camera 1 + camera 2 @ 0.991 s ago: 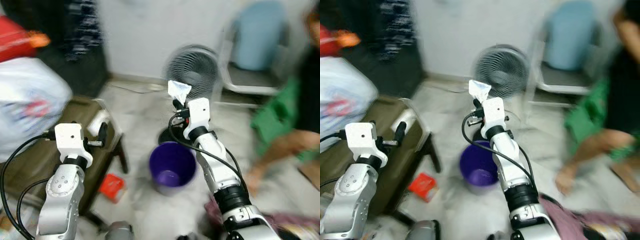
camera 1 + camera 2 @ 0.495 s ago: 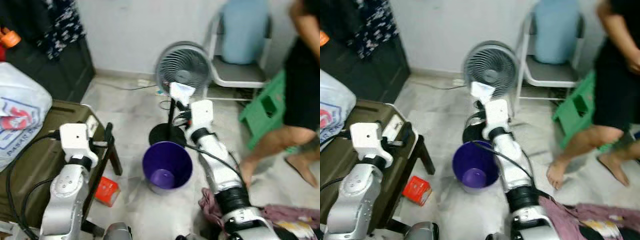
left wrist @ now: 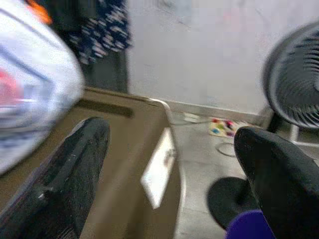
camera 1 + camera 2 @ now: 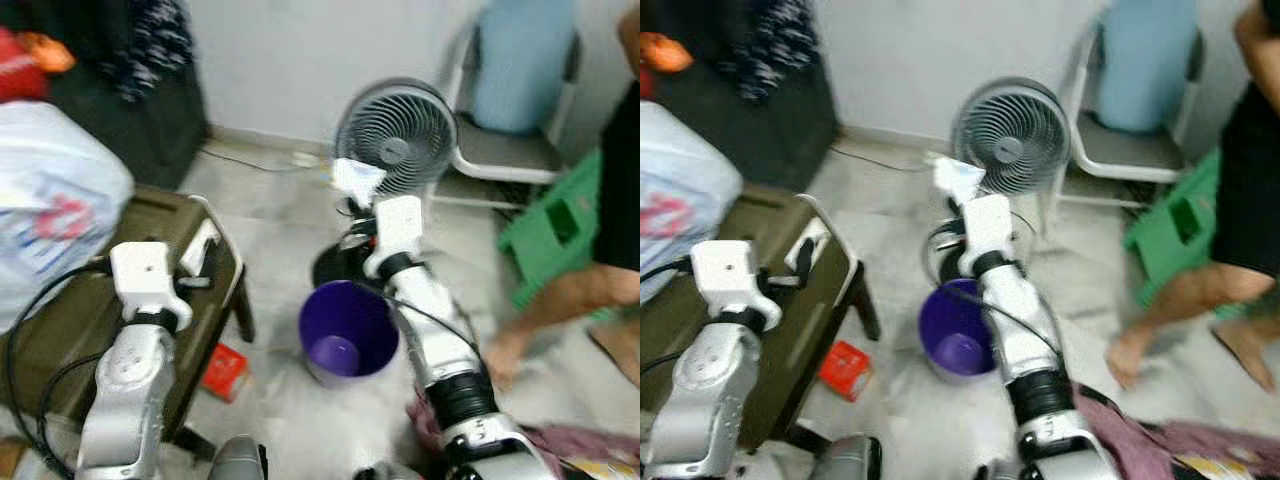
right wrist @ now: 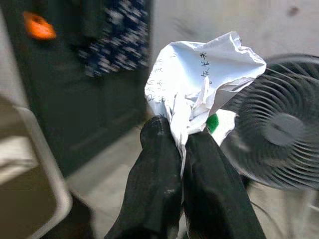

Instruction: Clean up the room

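My right gripper [image 5: 182,144] is shut on a crumpled white paper [image 5: 199,87] with printed writing. In the eye views that paper [image 4: 357,180] is held up in front of a standing fan [image 4: 396,136], above and behind a purple bin [image 4: 348,333] on the floor. My left gripper [image 3: 169,164] is open with nothing between its fingers. It hovers over a brown suitcase [image 4: 75,325] on my left.
A red box [image 4: 226,369] lies on the floor beside the suitcase. A white plastic bag [image 4: 55,210] rests on the suitcase. A person's legs [image 4: 560,315], a green stool [image 4: 556,236] and a chair holding a blue cushion are at right. Pink cloth [image 4: 1185,445] lies near my feet.
The camera has swung slightly, shifting the whole scene a little. My right gripper still holds the paper above the bin; the left arm has moved a little.
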`<state>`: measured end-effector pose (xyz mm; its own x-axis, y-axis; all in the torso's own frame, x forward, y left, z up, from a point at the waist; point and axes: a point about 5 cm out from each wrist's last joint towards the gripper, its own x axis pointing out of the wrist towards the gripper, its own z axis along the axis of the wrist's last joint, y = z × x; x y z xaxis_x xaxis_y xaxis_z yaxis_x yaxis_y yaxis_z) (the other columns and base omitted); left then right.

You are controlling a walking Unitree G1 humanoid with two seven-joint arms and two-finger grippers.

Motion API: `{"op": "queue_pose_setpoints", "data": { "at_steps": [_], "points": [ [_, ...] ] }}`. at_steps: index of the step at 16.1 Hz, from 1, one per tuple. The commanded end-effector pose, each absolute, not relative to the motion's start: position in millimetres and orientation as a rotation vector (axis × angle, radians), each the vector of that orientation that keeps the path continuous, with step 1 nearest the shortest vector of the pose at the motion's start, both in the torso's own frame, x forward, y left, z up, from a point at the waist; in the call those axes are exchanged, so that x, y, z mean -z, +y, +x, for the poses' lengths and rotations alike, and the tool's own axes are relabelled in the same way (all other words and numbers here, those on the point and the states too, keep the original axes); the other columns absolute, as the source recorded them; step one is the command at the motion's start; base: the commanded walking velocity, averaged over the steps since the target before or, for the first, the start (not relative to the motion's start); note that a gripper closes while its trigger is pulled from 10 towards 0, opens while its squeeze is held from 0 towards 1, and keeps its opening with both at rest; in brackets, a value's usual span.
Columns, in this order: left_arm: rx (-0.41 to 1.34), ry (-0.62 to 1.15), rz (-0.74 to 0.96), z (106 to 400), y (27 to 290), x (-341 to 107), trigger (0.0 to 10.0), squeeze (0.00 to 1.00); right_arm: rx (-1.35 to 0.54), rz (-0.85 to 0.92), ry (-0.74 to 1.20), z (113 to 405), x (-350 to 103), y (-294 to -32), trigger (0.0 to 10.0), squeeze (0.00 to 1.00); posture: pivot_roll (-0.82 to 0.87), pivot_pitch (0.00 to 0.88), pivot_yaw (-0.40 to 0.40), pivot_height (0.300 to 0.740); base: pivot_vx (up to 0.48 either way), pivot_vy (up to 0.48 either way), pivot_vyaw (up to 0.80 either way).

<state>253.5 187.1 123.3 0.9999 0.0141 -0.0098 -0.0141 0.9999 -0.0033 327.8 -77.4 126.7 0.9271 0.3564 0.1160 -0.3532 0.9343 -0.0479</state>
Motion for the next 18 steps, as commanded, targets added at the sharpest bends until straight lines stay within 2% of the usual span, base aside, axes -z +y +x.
{"op": "queue_pose_setpoints", "data": {
  "at_steps": [1,8,16,18],
  "points": [
    [-0.008,0.011,0.003,254.0,186.1,-124.1,10.0,0.00,-0.350,-0.034,-0.130,328.6,-128.0,-82.9,10.0,0.00,0.09,0.074,-0.029,0.740,0.000,0.000,0.00],
    [0.012,-0.001,-0.007,254.0,182.7,-124.8,10.0,0.00,-0.344,-0.024,-0.128,329.5,-127.9,-83.4,10.0,0.00,0.08,0.073,-0.029,0.740,0.000,0.336,0.00],
    [0.023,-0.008,-0.022,253.4,177.7,-124.0,10.0,0.00,-0.340,-0.018,-0.123,330.7,-127.3,-84.0,10.0,0.00,0.08,0.062,-0.030,0.740,0.249,0.411,0.00],
    [0.015,-0.011,-0.018,253.1,177.9,-124.6,10.0,0.00,-0.342,-0.021,-0.123,330.8,-126.9,-83.7,10.0,0.00,0.08,0.062,-0.030,0.740,0.000,0.000,0.00]
  ]
}}
